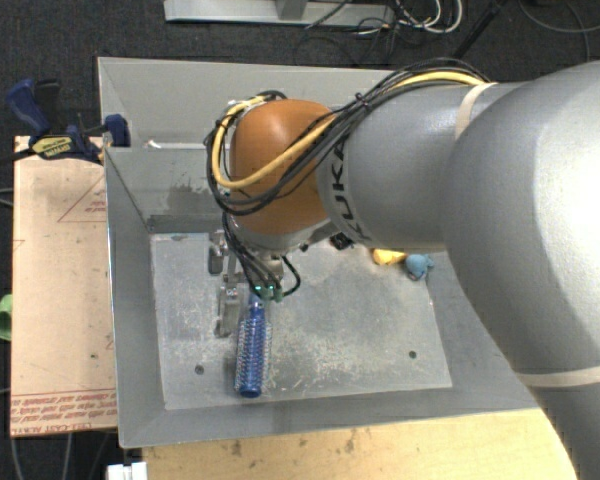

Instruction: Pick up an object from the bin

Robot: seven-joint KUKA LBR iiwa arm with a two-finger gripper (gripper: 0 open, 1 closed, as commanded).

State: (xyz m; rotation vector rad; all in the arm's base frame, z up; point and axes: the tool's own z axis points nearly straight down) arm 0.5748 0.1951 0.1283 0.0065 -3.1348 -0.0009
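Gripper point(238, 303) hangs low over the left-middle of the bin point(350, 348), under the arm's orange wrist cover point(275, 168) and its looped cables. It is right at the far end of a blue bristly cylinder point(250, 350), something like a hair roller or small brush, which lies flat on the bin floor with its length running from far to near. The wrist hides most of the tool, so I cannot tell how wide it stands or whether it has closed on the cylinder.

I judge the step in hand to be the descent or the closing, with the lift not yet done, since the cylinder rests on the floor. The next move calls for a firm hold across the cylinder's narrow width before rising, because bristles may give and let it slip or swing from its end.

The floor is bare grey metal, scuffed pale in patches. There is open room to the right of the cylinder, while the sloping left wall is near. A small yellow-and-blue thing point(402, 260) lies well apart, to the right by the arm
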